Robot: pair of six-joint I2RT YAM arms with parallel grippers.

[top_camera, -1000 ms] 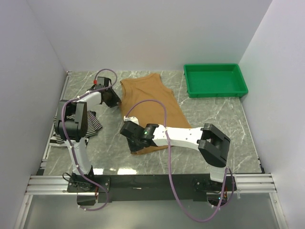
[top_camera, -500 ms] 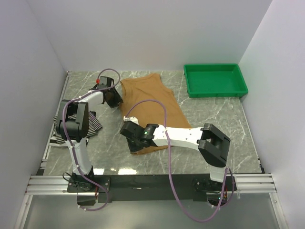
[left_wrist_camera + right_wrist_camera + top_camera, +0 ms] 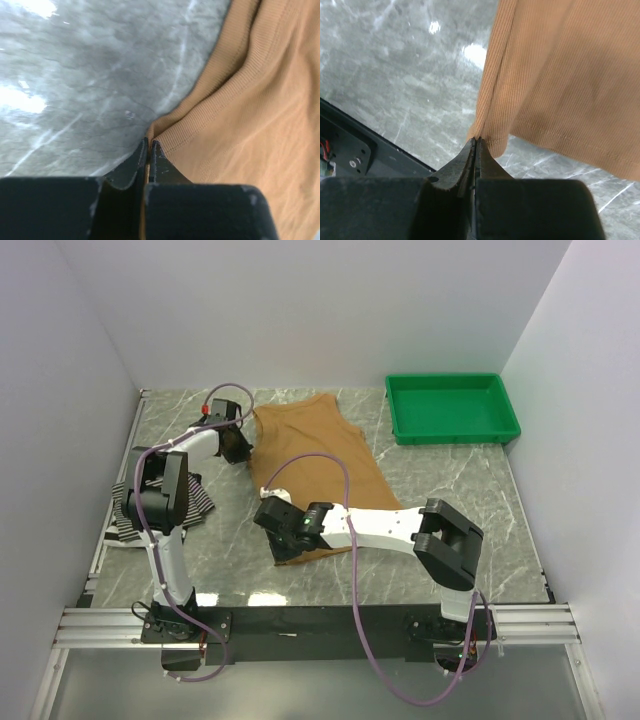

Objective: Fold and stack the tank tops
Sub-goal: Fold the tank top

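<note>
The tan-brown tank top (image 3: 318,462) lies spread on the marble table, straps toward the back. My left gripper (image 3: 243,448) is shut on its left armhole edge (image 3: 165,134), the cloth pinched between the jaws. My right gripper (image 3: 272,523) is shut on the near-left hem corner (image 3: 487,135), lifting it slightly off the table. A striped tank top (image 3: 197,502) lies bunched at the left edge, partly hidden behind the left arm.
A green plastic tray (image 3: 452,408) stands at the back right corner. White walls close in the table on three sides. The right arm (image 3: 400,528) reaches across the near part of the table, over the top's hem.
The left gripper, open a moment ago, has closed on the tan top's left edge. The right gripper keeps its grip on the hem corner, barely shifted.
</note>
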